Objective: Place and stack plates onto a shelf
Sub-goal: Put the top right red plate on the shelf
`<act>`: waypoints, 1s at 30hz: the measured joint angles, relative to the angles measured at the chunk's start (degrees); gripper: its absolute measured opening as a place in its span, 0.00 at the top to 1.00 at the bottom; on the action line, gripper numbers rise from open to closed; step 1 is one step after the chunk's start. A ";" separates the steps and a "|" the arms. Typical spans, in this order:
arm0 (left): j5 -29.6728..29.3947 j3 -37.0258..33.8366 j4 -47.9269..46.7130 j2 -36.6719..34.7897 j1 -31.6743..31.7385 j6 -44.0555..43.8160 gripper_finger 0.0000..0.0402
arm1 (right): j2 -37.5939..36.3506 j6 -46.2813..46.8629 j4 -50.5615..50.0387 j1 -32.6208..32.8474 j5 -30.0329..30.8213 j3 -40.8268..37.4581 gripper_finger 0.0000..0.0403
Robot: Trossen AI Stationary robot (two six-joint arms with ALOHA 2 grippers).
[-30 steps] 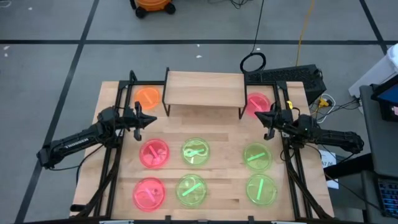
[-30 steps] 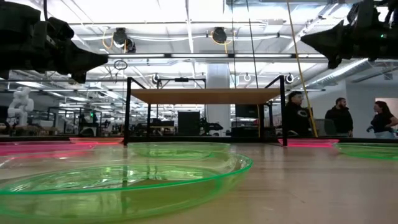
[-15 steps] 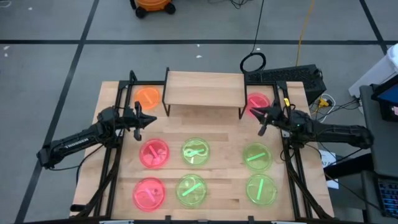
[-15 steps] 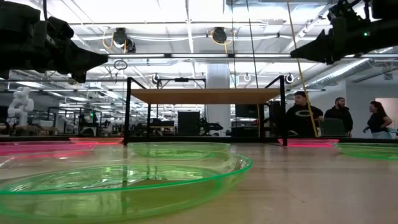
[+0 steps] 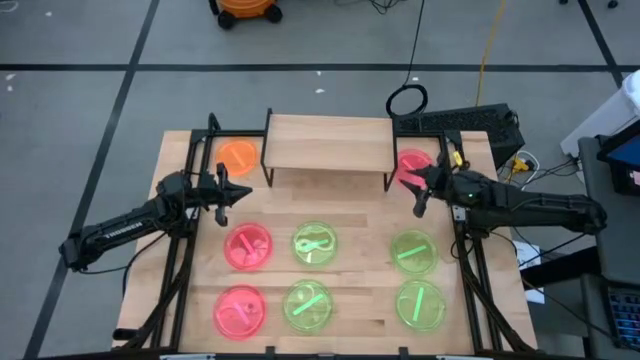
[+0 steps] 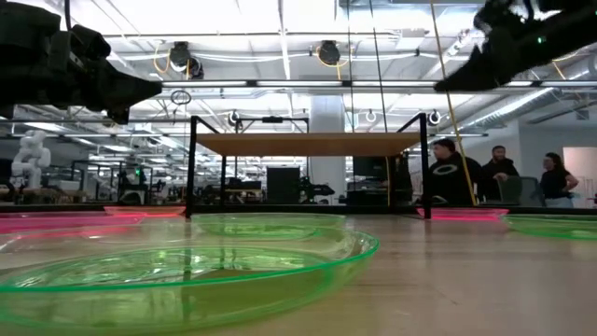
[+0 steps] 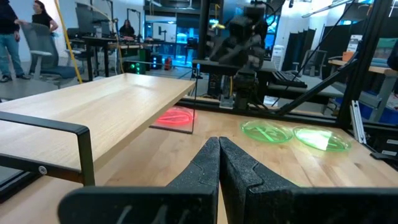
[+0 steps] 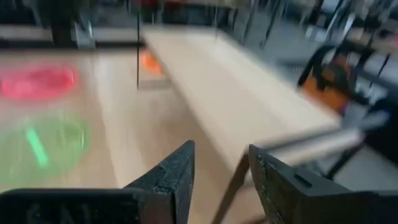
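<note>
1. High view: the shelf (image 5: 328, 143) stands at the table's far middle, its board bare. An orange plate (image 5: 238, 156) lies just left of it and a pink plate (image 5: 411, 163) just right of it. Nearer, two rows of three: two pink plates (image 5: 247, 246) on the left, four green plates (image 5: 314, 244) in the middle and right. The left gripper (image 5: 243, 192) hangs near the orange plate; the right gripper (image 5: 413, 184) hangs at the pink plate's near edge.
2. Low view: a green plate (image 6: 177, 271) fills the foreground, with the shelf (image 6: 308, 144) behind it. Both arms are raised above the table. People (image 6: 452, 174) stand in the room beyond.
3. Left wrist view: the left gripper (image 7: 219, 144) has its fingers pressed together, holding nothing, beside the shelf (image 7: 99, 117).
4. Right wrist view: the right gripper (image 8: 221, 158) has its fingers apart with nothing between them, pointing along the shelf (image 8: 236, 93).
</note>
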 joint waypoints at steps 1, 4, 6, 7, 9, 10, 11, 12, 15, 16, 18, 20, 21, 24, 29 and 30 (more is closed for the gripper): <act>0.00 0.00 0.00 0.00 0.00 0.00 0.99 | 0.39 0.46 -1.68 0.00 0.76 -0.18 0.66; 0.00 0.00 0.00 0.00 0.00 0.00 0.99 | 1.65 -0.27 -4.54 -0.01 0.80 -2.19 0.66; -0.02 0.00 0.00 0.01 0.01 0.00 0.99 | 2.72 0.29 -4.15 -0.01 0.72 -4.56 0.66; -0.02 0.00 0.00 0.00 0.02 0.00 0.99 | 3.38 0.88 -3.21 0.00 0.71 -5.79 0.66; 0.00 0.02 0.00 0.00 0.01 0.00 0.99 | 4.92 1.55 -0.80 -0.01 0.77 -7.73 0.65; -0.02 0.00 0.00 0.00 0.02 0.00 0.99 | 5.78 1.58 0.37 -0.01 1.24 -8.31 0.65; 0.00 0.00 0.00 0.00 0.02 0.00 0.99 | 6.67 1.77 1.88 0.01 2.69 -9.05 0.64; 0.00 0.00 0.00 0.01 0.02 0.00 0.99 | 7.50 1.89 3.54 0.01 4.65 -9.96 0.64; -0.01 0.00 0.00 0.00 0.02 0.00 0.99 | 9.51 1.95 5.18 0.00 10.59 -13.24 0.63; -0.01 0.00 0.00 0.02 0.02 0.00 0.99 | 10.03 2.47 4.96 -0.01 11.92 -14.06 0.62; -0.01 0.00 0.00 0.00 0.01 0.00 0.99 | 10.92 3.91 5.25 -0.05 13.07 -15.19 0.60; 0.00 0.00 0.00 0.00 0.02 0.02 0.99 | 11.78 3.97 5.67 -0.05 14.10 -14.67 0.59; 0.00 0.00 0.00 0.00 0.02 0.02 0.99 | 12.07 4.02 6.07 -0.10 14.34 -14.29 0.58; -0.01 0.00 0.00 0.00 0.01 0.00 0.99 | 12.91 3.99 5.57 -0.79 13.50 -13.86 0.56; -0.01 0.00 -0.02 0.02 0.02 0.00 0.99 | 15.45 7.11 5.50 -1.61 8.99 -11.87 0.54; -0.02 0.00 0.00 0.00 0.00 0.00 0.99 | 16.23 7.13 5.06 -1.61 8.51 -11.19 0.54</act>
